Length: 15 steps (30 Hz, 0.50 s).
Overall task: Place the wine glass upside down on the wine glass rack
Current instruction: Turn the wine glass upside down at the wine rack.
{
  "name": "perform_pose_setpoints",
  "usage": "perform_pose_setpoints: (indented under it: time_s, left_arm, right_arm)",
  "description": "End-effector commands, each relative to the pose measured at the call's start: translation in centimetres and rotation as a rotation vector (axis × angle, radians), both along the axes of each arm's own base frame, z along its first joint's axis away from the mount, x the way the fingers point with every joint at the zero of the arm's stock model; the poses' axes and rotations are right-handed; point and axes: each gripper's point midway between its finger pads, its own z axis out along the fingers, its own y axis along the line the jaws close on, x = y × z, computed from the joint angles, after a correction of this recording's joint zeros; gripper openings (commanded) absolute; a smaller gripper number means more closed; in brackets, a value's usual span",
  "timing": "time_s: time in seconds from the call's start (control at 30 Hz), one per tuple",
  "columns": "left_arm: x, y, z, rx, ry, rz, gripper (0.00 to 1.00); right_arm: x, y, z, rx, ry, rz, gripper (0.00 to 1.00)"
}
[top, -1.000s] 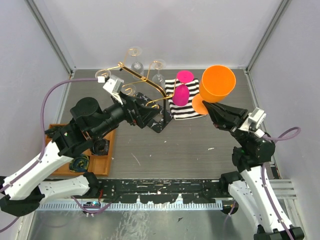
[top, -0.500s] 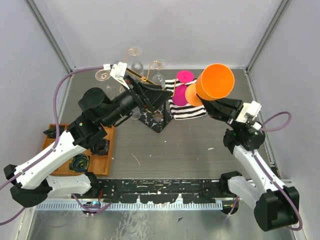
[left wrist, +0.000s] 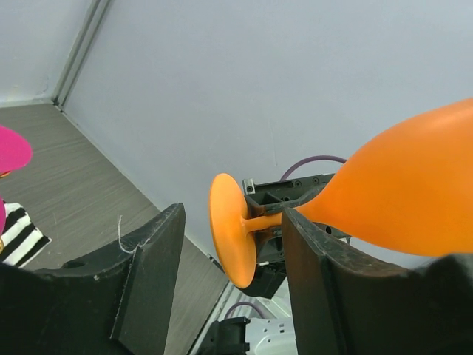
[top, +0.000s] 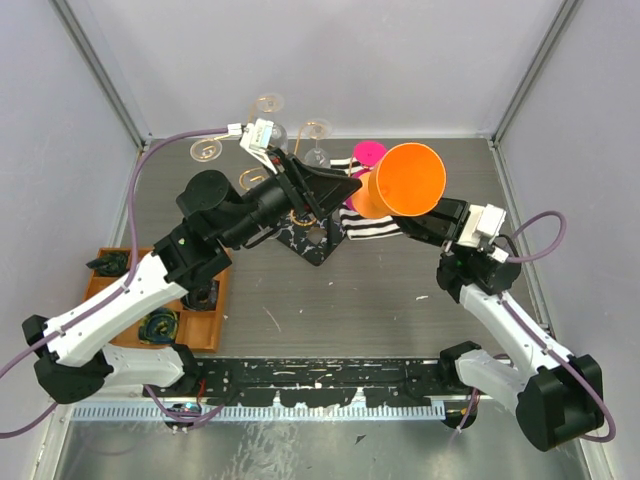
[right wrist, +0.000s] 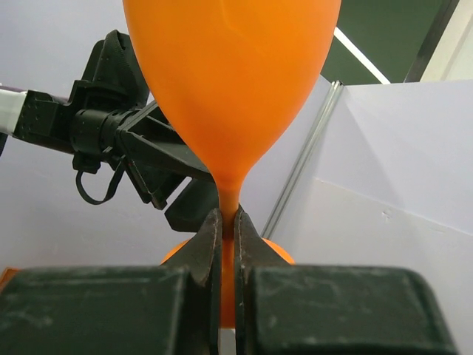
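Orange plastic wine glass lies sideways, stem pinched by the jaws of the right gripper; the left gripper, jaws spread, should close squarely on that stem before any release.

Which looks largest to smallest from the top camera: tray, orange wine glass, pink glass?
1. tray, partly covered
2. orange wine glass, nearer the camera, so unsure against the tray
3. pink glass, mostly hidden

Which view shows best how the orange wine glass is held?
The right wrist view: the right gripper is shut on the stem of the orange wine glass. The left wrist view shows stem and foot from the side; the top view shows mostly the bowl.
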Motion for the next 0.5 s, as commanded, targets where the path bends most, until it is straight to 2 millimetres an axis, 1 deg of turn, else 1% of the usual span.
perform_pose_setpoints:
  time_s: [0.0, 0.1, 0.3, 0.33, 0.47]
  left_arm:
    - [-0.7, 0.0, 2.5, -0.071, -0.029, -0.025, 0.60]
    - [-0.8, -0.5, 2.3, -0.078, -0.018, -0.043, 0.56]
    - [-0.8, -1.1, 1.7, -0.082, 0.004, -0.059, 0.55]
    - [-0.8, -1.2, 1.8, -0.085, 0.005, -0.062, 0.53]
    - [-1.0, -1.5, 1.8, -0.092, 0.009, -0.081, 0.40]
  right_arm:
    - [-3.7, -1.1, 3.3, 0.074, -0.241, -0.022, 0.01]
    - [-3.6, -1.2, 3.5, 0.081, -0.248, -0.030, 0.01]
    - [-3.6, -1.2, 3.8, 0.093, -0.256, -0.033, 0.01]
    - [-3.6, -1.1, 3.9, 0.093, -0.257, -0.032, 0.01]
    - [-3.4, -1.1, 3.8, 0.095, -0.255, -0.034, 0.01]
